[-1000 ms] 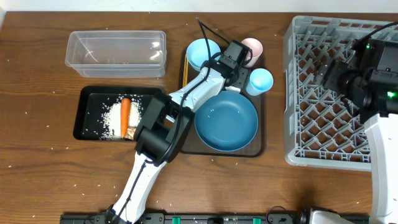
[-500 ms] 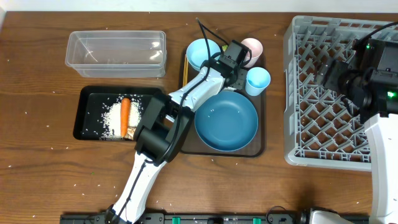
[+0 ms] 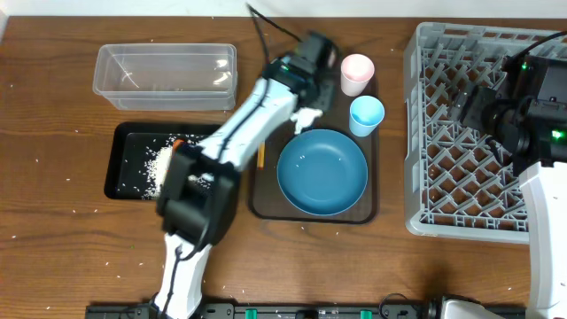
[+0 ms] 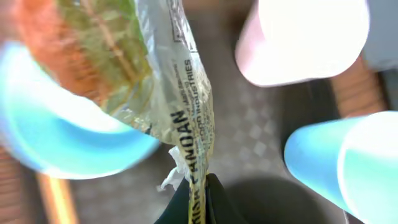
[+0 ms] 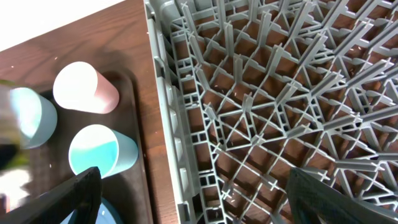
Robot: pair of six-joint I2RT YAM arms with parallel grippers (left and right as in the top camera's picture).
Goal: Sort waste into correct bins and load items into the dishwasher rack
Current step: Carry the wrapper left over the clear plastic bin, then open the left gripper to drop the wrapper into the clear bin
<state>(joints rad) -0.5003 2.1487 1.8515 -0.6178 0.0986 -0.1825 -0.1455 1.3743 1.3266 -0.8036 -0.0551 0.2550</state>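
Observation:
My left gripper [image 4: 199,198] is shut on the lower end of a yellow-green wrapper [image 4: 168,81], which hangs over the small light-blue bowl [image 4: 56,140]. A scrap of white napkin [image 4: 176,172] shows beside the fingers. Overhead, the left gripper [image 3: 306,99] is over the back of the brown tray, and the arm covers the bowl. The pink cup [image 3: 357,73], light-blue cup [image 3: 367,115] and large blue bowl-plate [image 3: 322,171] stand on that tray. Two chopsticks lie at its left edge. My right gripper [image 5: 208,205] is open above the grey rack [image 3: 461,204].
The clear tub [image 3: 166,76] stands at the back left. In front of it is the black tray [image 3: 124,168] with white rice [image 3: 158,164]. The dark-brown serving tray [image 3: 310,215] holds the dishes. Rice grains are scattered on the wooden table.
The left gripper closed on the wrapper, and the left arm swung back and to the left with it, now covering the small bowl and the carrot. The right arm has not moved.

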